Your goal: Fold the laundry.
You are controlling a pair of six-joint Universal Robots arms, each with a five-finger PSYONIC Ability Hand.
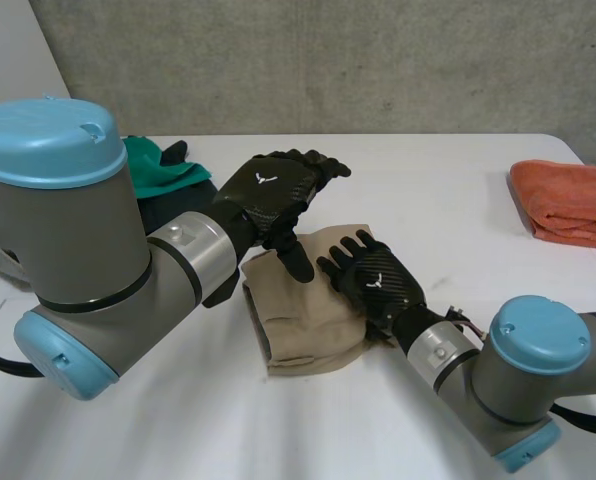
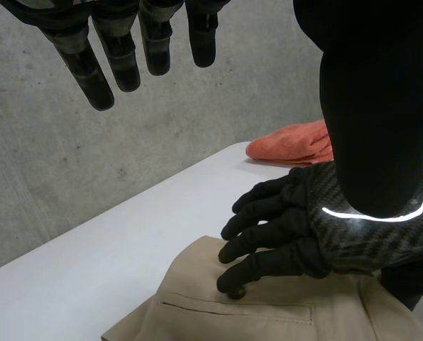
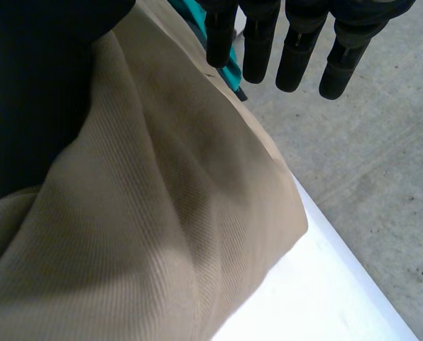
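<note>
Two loose-fingered hands: left hand [image 1: 265, 190] above, right hand [image 1: 378, 280] flat on folded, pocketed tan trousers [image 1: 298, 322].

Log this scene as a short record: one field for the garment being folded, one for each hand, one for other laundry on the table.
tan garment: folded, lying mid-table; a pocket seam shows in the left wrist view
right hand: open, fingers resting on top of the tan garment
left hand: open, raised above the tan garment, holding nothing
other laundry: orange cloth, folded, at the table's far right; green cloth behind the left arm
</note>
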